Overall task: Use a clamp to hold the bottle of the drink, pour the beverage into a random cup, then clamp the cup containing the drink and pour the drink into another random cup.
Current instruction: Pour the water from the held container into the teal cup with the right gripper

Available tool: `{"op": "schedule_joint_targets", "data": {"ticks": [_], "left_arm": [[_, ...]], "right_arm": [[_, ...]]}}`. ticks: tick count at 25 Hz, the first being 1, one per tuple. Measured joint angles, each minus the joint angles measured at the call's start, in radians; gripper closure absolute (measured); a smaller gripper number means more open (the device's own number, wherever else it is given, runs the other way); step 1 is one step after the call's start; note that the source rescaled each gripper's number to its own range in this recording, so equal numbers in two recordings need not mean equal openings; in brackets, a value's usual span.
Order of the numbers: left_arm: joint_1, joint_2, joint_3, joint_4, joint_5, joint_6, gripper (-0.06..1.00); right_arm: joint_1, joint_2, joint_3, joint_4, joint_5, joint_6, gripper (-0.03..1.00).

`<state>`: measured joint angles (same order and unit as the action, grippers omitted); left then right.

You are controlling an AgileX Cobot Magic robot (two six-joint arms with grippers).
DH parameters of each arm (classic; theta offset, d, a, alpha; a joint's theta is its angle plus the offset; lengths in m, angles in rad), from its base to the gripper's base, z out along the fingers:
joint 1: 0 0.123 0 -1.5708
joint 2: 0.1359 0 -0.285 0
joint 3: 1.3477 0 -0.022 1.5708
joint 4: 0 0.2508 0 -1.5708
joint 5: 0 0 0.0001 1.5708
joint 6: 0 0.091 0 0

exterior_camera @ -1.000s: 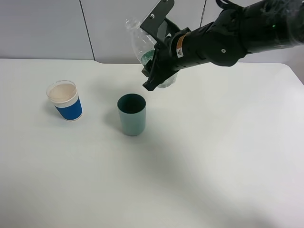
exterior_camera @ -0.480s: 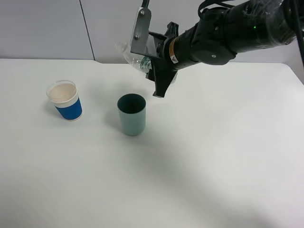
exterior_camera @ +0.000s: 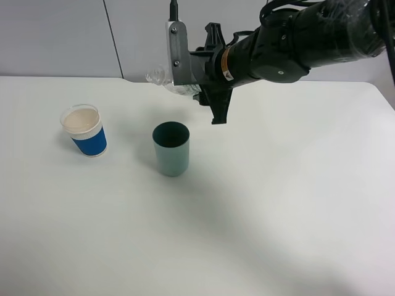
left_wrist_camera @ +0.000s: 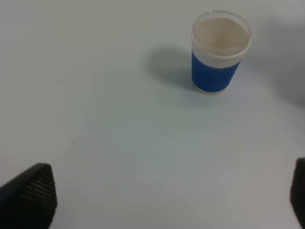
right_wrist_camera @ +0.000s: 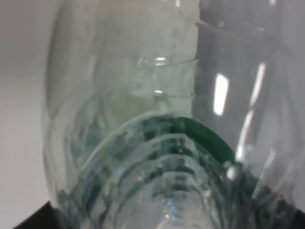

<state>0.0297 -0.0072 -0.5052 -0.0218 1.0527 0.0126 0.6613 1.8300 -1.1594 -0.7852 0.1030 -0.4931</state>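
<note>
Your right fingers [exterior_camera: 218, 110] clamped on clear bottle [exterior_camera: 162, 78]. Bottle tipped sideways in air, up behind teal tumbler [exterior_camera: 171, 148]. Tumbler upright on bench [exterior_camera: 278, 216]. Your left fingers [left_wrist_camera: 29, 194] spread wide, holding nothing; blue-banded cup [left_wrist_camera: 220, 52] upright beyond them.

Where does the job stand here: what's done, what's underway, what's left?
Done: the right claw is shut on the bottle, holding it aloft. In hand: the bottle is tipped nearly flat in the air by the teal cup; no stream shows. Left: fill that cup, then pour it into the blue-banded cup. The left claw hangs open and empty.
</note>
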Motion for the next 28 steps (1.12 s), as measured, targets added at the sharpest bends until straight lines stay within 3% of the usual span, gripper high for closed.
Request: {"op": "schedule_joint_targets", "data": {"ticks": [8,28], "left_arm": [[0.0,0.0,0.0,0.0,0.0,0.0,-0.06],[0.0,0.0,0.0,0.0,0.0,0.0,-0.06]], "right_arm": [[0.0,0.0,0.0,-0.126,-0.007,-0.066,0.93],[-0.025,0.0,0.0,-0.363,-0.012,-0.092,0.93]]}}
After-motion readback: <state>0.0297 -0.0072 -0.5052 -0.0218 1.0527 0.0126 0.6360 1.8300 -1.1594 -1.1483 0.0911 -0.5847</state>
